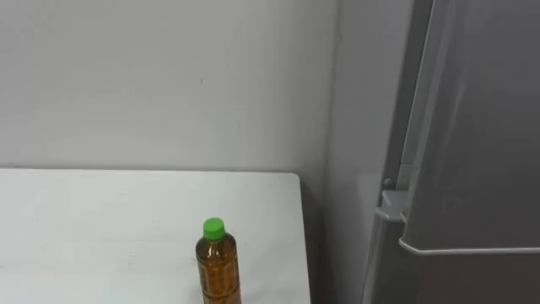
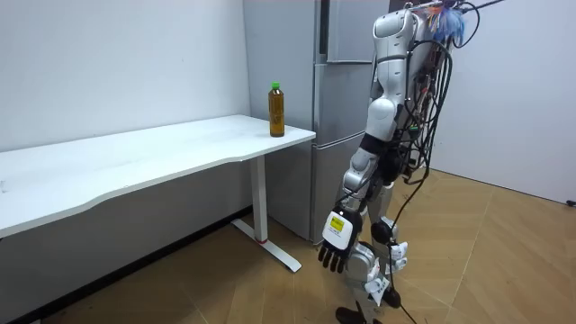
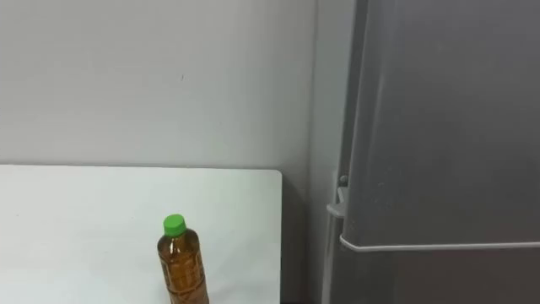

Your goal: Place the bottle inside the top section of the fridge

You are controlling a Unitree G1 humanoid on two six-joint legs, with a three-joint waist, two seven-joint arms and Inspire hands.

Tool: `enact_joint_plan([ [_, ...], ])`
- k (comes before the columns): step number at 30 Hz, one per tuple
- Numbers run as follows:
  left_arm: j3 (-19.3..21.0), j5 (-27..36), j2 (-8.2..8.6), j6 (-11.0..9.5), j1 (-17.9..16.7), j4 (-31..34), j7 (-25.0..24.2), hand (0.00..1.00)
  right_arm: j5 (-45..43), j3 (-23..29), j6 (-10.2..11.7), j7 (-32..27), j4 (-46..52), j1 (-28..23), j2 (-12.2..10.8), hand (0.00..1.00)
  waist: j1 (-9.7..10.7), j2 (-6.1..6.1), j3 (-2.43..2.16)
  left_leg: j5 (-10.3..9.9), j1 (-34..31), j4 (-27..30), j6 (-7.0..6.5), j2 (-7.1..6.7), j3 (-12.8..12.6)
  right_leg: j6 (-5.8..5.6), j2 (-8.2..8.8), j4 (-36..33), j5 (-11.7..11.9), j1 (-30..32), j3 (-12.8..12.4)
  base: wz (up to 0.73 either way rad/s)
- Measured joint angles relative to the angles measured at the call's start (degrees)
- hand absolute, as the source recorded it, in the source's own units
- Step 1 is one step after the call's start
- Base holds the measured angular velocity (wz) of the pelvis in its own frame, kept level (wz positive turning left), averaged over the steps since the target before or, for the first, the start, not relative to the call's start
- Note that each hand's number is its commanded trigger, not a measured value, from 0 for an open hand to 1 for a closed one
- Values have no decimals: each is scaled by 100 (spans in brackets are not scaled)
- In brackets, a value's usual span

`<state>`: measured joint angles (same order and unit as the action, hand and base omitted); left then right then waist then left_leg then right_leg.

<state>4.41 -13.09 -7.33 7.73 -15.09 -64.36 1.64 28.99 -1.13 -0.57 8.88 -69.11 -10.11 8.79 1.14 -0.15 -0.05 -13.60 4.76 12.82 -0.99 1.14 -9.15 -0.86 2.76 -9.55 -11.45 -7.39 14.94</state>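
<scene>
Left hand (image 2: pixel 336 236) low, fingers (image 2: pixel 329 262) relaxed.

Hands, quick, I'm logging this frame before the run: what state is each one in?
Left hand: open, fingers hanging relaxed, holding nothing.
Right hand: cannot be told, it is mostly hidden by the robot's body.

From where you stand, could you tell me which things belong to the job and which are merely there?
For the job: bottle, upright; fridge, upper door shut.
Merely there: white table under the bottle; wall behind.
</scene>
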Motion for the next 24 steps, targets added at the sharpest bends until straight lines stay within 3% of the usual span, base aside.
enact_joint_plan([
  [8,-133,3,-1,-74,-6,4,177,0,73,-11,-3,4,-2,5,-15,0,24,9,5,-4,-29,-19,-4,1,11,1,-25,68,0,21,-83,0],
  [15,-2,43,-4,-88,50,20,396,0,8,26,21,46,-5,2,-6,0,29,15,1,-4,-14,-31,-2,-6,25,4,-29,78,5,0,-64,0],
  [18,93,454,-9,-200,104,46,586,0,-15,77,46,54,-5,3,-2,0,42,22,3,-4,-13,-31,-2,-25,15,4,-26,76,5,-20,-51,0],
  [21,327,1444,-21,-357,166,279,843,0,-59,123,46,53,-4,1,-1,0,34,31,9,-3,5,-72,0,-29,9,4,-28,70,5,-22,-60,0],
  [24,573,1973,-28,-491,207,457,926,0,-108,188,47,60,0,-7,0,0,-4,41,23,-4,46,-119,0,-4,13,4,-28,53,5,-15,-66,-3],
])
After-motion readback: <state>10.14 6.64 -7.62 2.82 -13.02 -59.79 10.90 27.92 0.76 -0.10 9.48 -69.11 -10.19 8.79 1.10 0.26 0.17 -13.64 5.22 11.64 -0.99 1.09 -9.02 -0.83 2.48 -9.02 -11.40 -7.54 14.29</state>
